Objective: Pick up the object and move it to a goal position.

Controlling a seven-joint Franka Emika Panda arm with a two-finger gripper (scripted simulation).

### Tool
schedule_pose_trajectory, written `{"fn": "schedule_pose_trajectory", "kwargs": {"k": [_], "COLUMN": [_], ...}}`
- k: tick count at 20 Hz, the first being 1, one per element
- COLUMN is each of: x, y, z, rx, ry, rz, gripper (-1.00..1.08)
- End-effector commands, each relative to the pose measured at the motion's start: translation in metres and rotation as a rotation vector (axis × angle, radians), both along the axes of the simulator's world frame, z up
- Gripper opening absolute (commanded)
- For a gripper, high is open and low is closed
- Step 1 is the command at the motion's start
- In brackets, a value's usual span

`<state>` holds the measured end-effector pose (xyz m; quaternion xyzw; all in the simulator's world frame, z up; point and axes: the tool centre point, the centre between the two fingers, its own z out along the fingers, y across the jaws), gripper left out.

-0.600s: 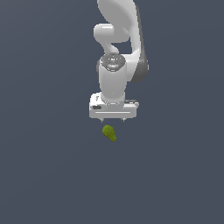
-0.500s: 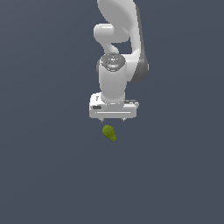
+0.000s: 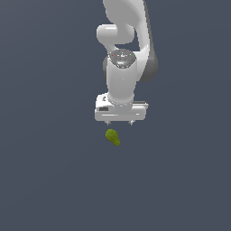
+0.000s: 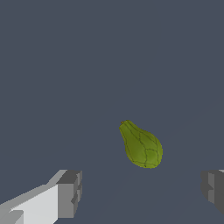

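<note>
The object (image 3: 112, 137) is a small yellow-green, lumpy, pear-like item lying on the dark grey floor. In the exterior view it sits just below the white gripper (image 3: 120, 122) and slightly toward that view's left. The gripper is open and empty, its fingers spread wide and held above the object. In the wrist view the object (image 4: 141, 145) lies ahead of and between the two grey fingertips (image 4: 70, 194), apart from both. The gripper's midpoint in that view (image 4: 142, 192) is close to the object's rounded end.
The white arm (image 3: 124, 54) rises above the gripper toward the top of the exterior view. The dark grey floor (image 3: 49, 171) spreads flat all around. No goal marker shows.
</note>
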<state>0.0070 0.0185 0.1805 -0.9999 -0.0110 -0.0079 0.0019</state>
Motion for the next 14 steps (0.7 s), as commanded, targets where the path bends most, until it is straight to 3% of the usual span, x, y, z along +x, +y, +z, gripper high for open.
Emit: {"fn": "schedule_pose_trajectory", "kwargs": {"k": [1,14], "x": [0.0,-0.002], "y": [-0.001,-0.018], "z": [-0.001,-0.045], "rx": [0.0,-0.005], "ry": [0.001,0.008], "rz": [0.0,0.13], "gripper": [1.0,1.0]}}
